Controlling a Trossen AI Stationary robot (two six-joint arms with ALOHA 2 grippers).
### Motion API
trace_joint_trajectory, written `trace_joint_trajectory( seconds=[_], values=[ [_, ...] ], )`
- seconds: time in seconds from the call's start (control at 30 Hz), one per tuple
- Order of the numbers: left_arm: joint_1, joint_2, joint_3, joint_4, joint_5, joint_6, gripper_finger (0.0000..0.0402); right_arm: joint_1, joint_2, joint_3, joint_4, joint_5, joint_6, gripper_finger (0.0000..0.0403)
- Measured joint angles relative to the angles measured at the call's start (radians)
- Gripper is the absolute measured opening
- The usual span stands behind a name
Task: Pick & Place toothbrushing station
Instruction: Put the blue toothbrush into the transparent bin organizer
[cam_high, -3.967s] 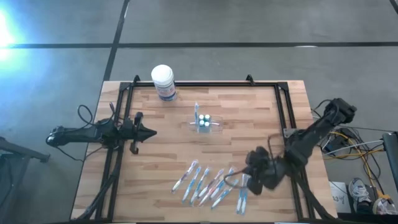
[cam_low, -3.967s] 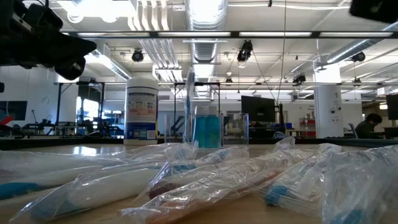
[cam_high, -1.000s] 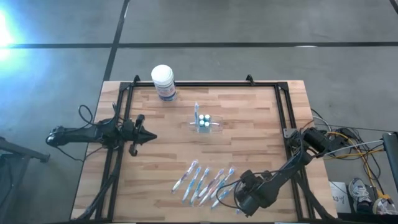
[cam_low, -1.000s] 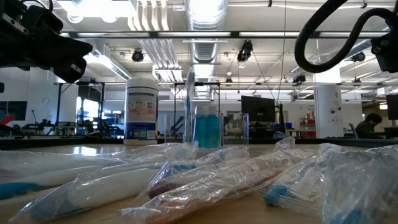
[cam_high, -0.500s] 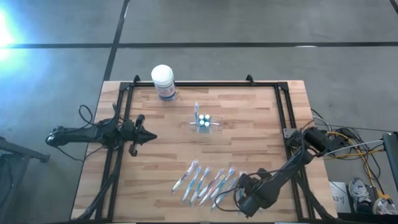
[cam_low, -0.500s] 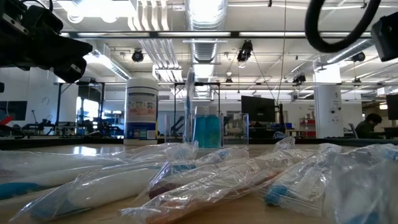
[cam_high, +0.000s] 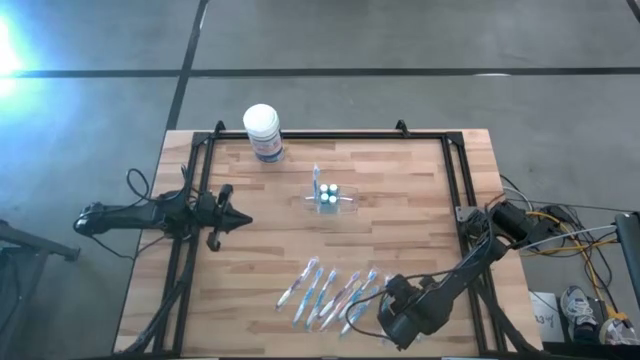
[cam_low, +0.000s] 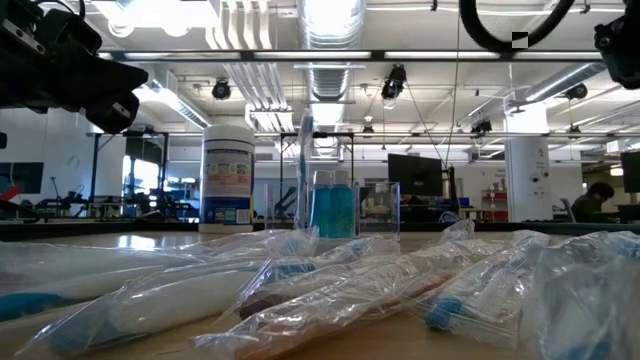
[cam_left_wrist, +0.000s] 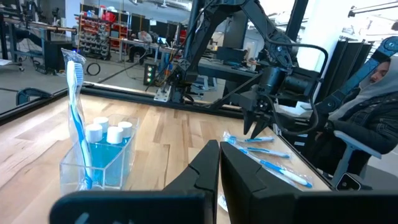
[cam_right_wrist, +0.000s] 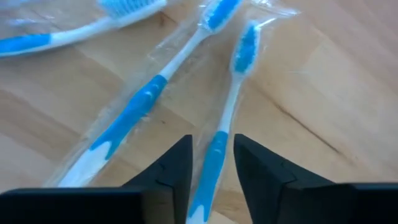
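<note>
Right gripper (cam_right_wrist: 210, 163) low over the bagged brushes; station (cam_high: 328, 198) waits mid-table.

I see the right fingers (cam_right_wrist: 168, 168) parted, straddling the handle of one wrapped brush (cam_right_wrist: 231, 99) and gripping nothing yet; the left gripper (cam_high: 238, 212) is clenched on nothing, parked near the table's left edge, well apart from the work. The station stands upright at mid-table with one brush and four capped bottles in it, beyond the row of bagged brushes. Risks as I judge them: the slick wrapper may slide out as the jaws close, or the fingers may pinch only film, or catch the neighbouring brush (cam_right_wrist: 134, 106) lying just beside it. Against the frame a second ago, the right gripper sits in nearly the same place at the row's right end, and station, tub (cam_high: 262, 130) and left arm are unmoved.
</note>
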Motion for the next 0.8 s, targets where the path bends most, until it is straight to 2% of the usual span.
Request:
trace_joint_trajectory(
  seconds=[0.27,0.53,0.8],
  values=[
    [0.000,0.000,0.000,0.000,0.002,0.000,0.0019,-0.001,0.006,-0.050,0.028,-0.029,0.003,0.0156],
    [0.000,0.000,0.000,0.003,0.004,0.001,0.0019,-0.007,-0.012,-0.160,0.190,-0.057,-0.016,0.0142],
    [0.000,0.000,0.000,0.012,0.006,0.001,0.0019,-0.029,-0.016,-0.198,0.220,-0.110,-0.101,0.0121]
  ],
)
